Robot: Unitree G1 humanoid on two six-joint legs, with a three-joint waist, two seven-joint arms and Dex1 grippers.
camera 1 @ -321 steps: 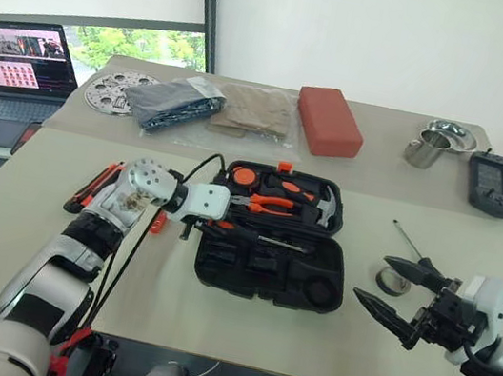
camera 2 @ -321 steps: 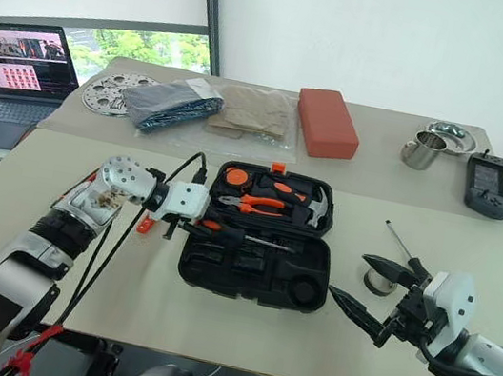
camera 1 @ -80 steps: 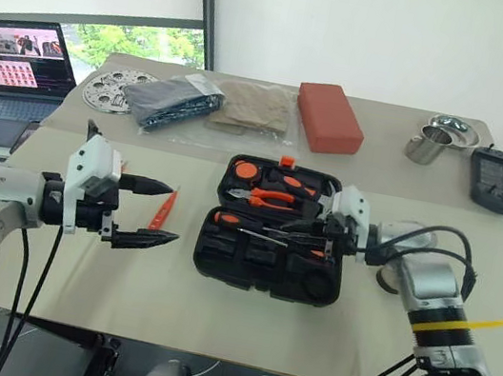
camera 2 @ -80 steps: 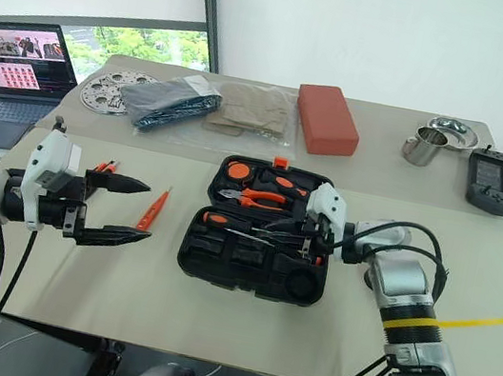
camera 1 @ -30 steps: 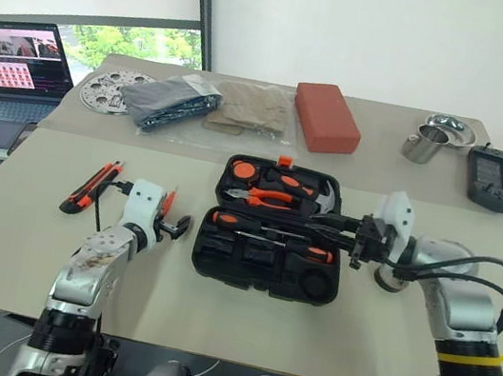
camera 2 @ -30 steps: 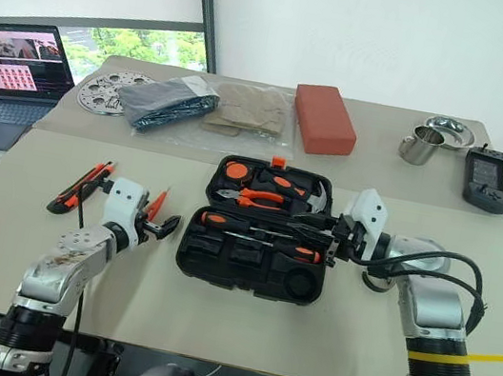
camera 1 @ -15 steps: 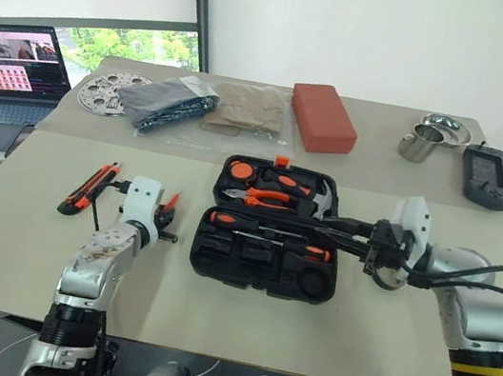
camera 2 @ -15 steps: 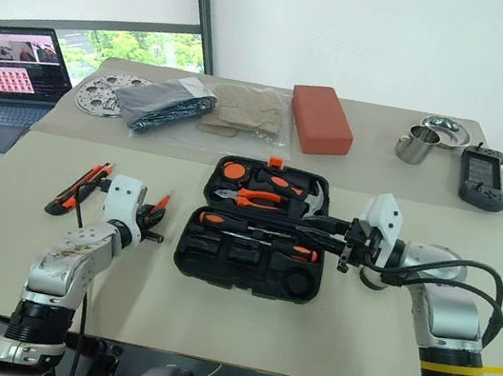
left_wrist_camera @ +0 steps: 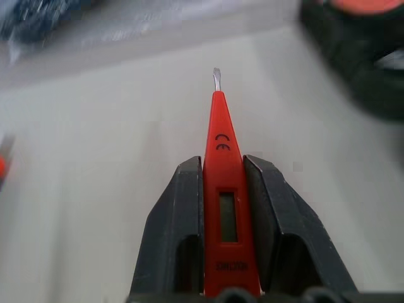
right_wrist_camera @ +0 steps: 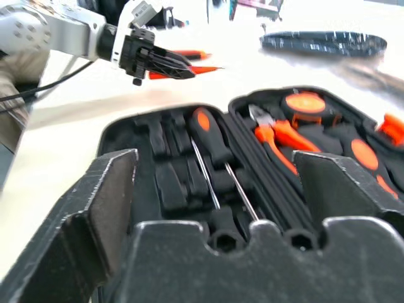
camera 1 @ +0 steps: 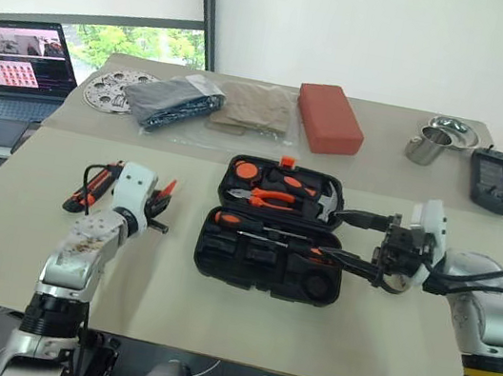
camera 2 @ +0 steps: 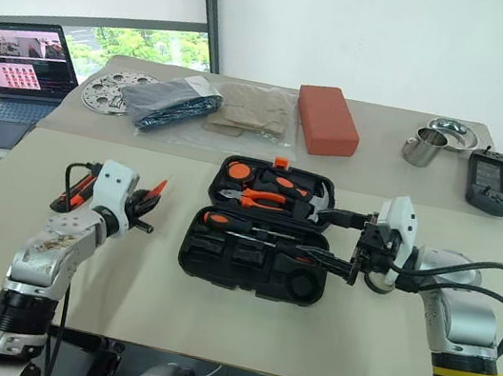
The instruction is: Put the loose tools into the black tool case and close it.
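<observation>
The case [camera 1: 275, 231] lies open at the table's [camera 1: 211, 316] middle, black, with moulded recesses; two screwdrivers [camera 1: 269, 230] are bedded across its near half, pliers [camera 1: 274, 199] and a hammer [camera 1: 326, 202] in the far half. Bare table is left on both sides of the case and along its near edge. Left of the case, the small screwdriver [left_wrist_camera: 224, 189] (all orange, flat-tipped) is clamped between the left gripper's [left_wrist_camera: 224, 208] fingers, raised off the table. Further left lies the knife [camera 1: 92, 186]. At the case's right edge the right gripper [camera 1: 351, 239] is spread wide, empty.
</observation>
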